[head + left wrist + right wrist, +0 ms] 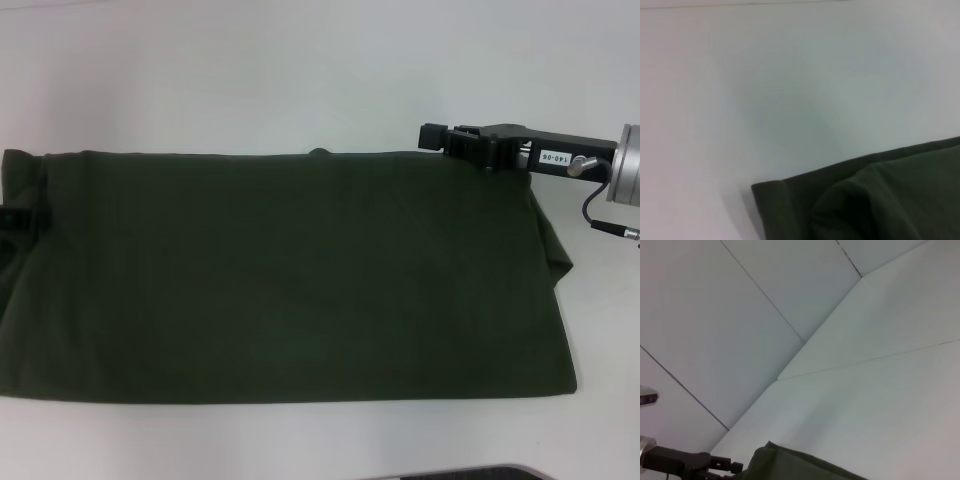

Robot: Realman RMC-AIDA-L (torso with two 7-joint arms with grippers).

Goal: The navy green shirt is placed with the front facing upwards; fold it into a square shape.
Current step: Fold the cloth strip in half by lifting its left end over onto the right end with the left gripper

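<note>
Item: navy green shirt, already folded into a long band, lay across the middle of the white surface, long axis running left to right in the frame. Your right claw sat at its upper right corner; whether spread or pinching, cannot tell. Left claw unseen, yet nearer the band's left end.

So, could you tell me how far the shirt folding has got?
The shirt already lies as a long folded band with no lettering showing. The right tool is at its far right corner; whether it grips is unclear. The band still has to be folded down to a square.
</note>
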